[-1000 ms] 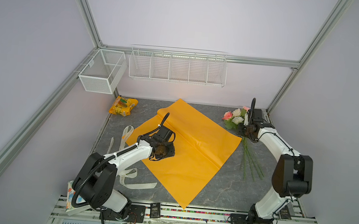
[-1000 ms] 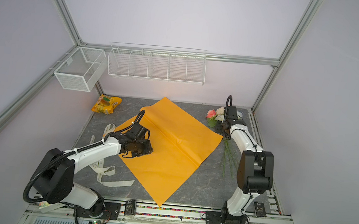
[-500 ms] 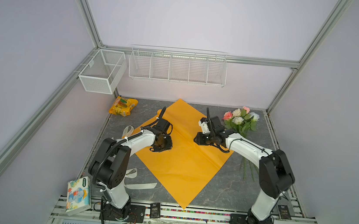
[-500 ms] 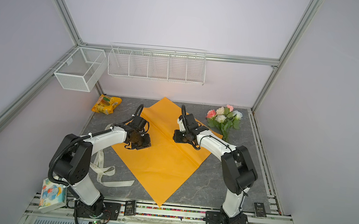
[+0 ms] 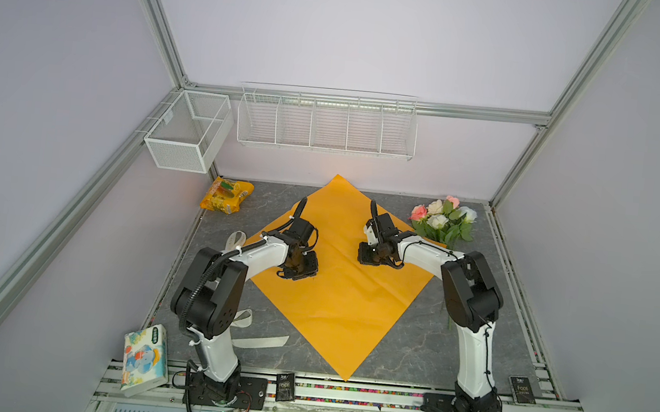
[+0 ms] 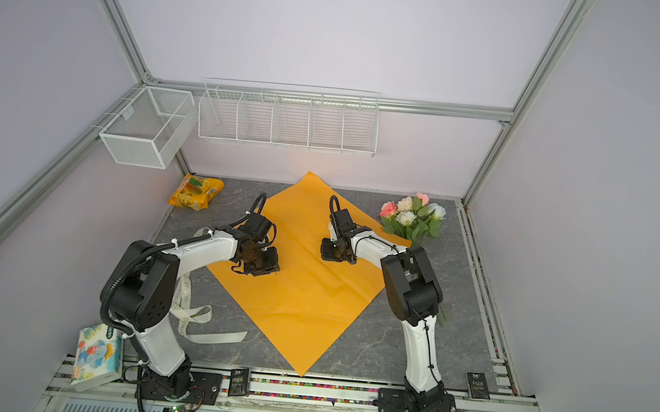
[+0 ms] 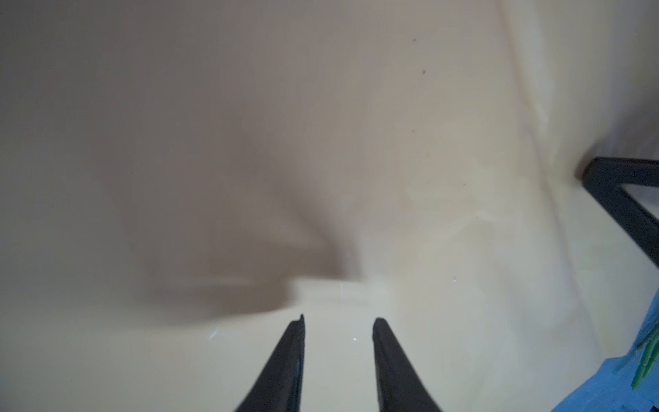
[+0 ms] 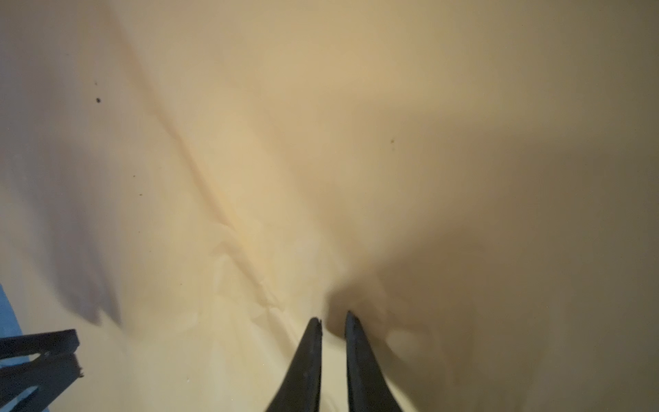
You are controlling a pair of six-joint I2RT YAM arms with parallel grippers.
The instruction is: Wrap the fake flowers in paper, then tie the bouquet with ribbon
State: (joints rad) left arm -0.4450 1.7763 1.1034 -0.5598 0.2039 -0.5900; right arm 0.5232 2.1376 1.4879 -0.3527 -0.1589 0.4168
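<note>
The bouquet of fake flowers lies at the far right of the desk. Its long axis runs far to near: the blooms point toward the far wall and the stems trail toward the near edge. I count five blooms, two pink and three pale. The leaves overlap the right corner of the orange paper. The right arm hides most of the stems; only a short green stretch shows beside its elbow in both top views, and the stem ends cannot be made out.

One sheet of paper lies flat as a diamond in the middle of the desk. Both hands hang low over it, well apart. The left hand is over the left part, its jaws parted with a clear gap and nothing between them. The right hand is over the far right part, beside a crease. Its jaws are nearly together with a thin slit between them, and nothing is held. Whether either hand's fingertips touch the sheet cannot be told. In both wrist views the paper looks blurred and washed pale.

At the far left lies one yellow-orange snack packet. One cream ribbon curls at the near left, partly hidden behind the left arm. One tissue pack sits at the near left corner. Two white wire baskets hang on the walls, a small one to the left and a long one on the far wall.
</note>
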